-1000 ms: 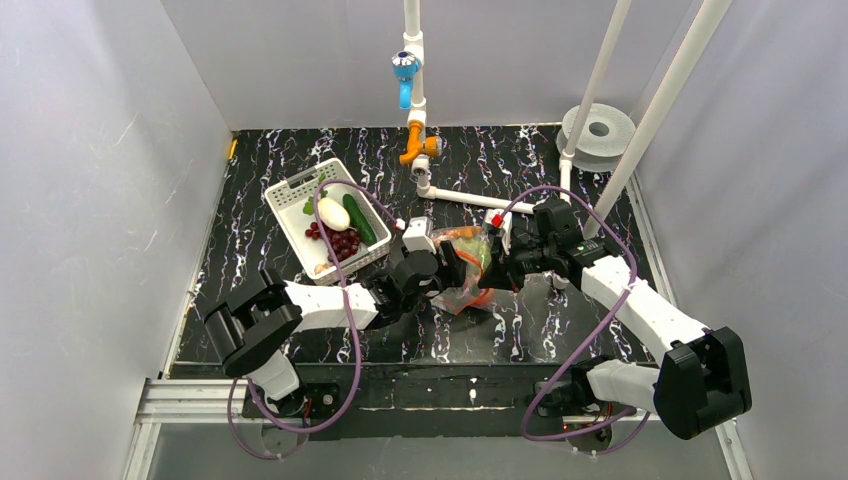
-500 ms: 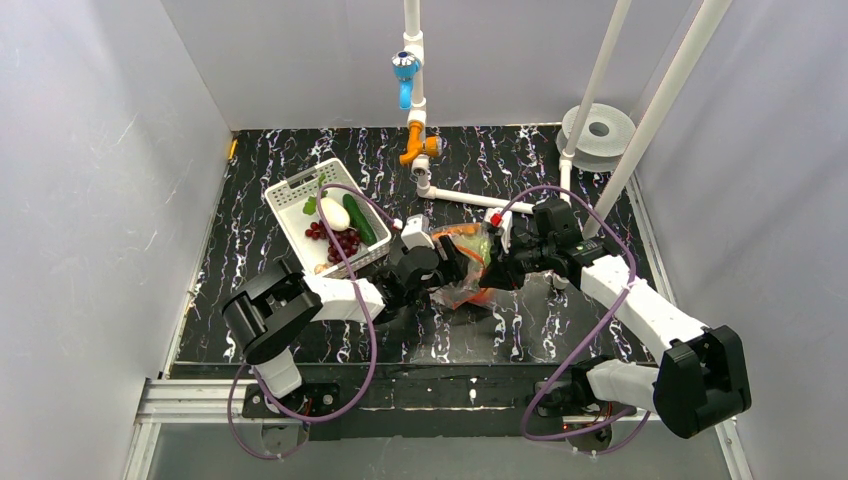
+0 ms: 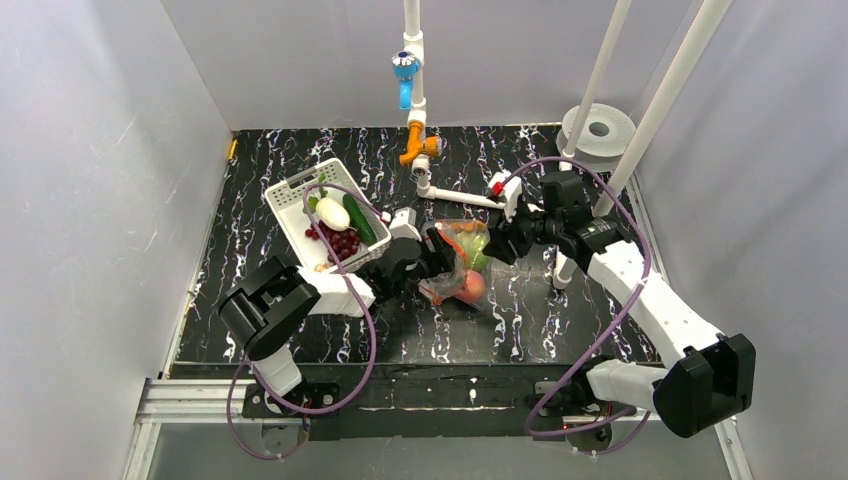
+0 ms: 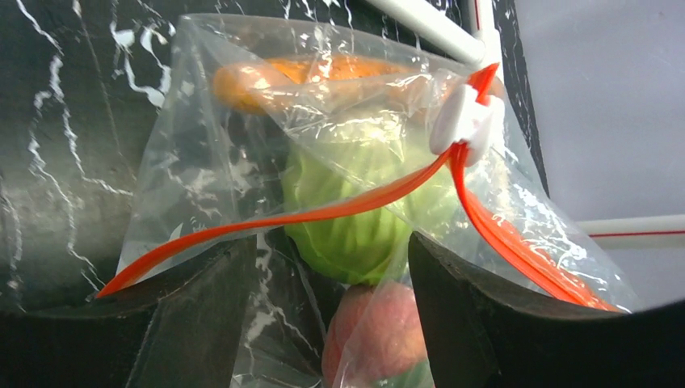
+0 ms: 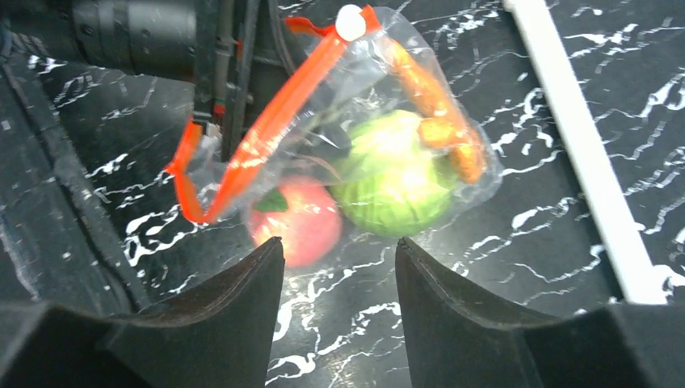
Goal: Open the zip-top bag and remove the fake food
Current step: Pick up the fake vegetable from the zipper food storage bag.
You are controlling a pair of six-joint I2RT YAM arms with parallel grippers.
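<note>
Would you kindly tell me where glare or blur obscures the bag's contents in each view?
Left wrist: glare streaks on the zip-top bag veil the orange piece. Right wrist: the peach is blurred, the green vegetable sharper. Top external: evenly lit, contents small.

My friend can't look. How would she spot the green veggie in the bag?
On the black marbled table, find the clear zip-top bag. Inside, the green vegetable is the big round one, between a pink-red peach and thin orange piece.

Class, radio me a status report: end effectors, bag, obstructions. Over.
Left end effector open, straddling zip-top bag's parted mouth; right end effector open, clear of it. Green vegetable, peach, orange piece inside. White pipe nearby, not blocking.
</note>
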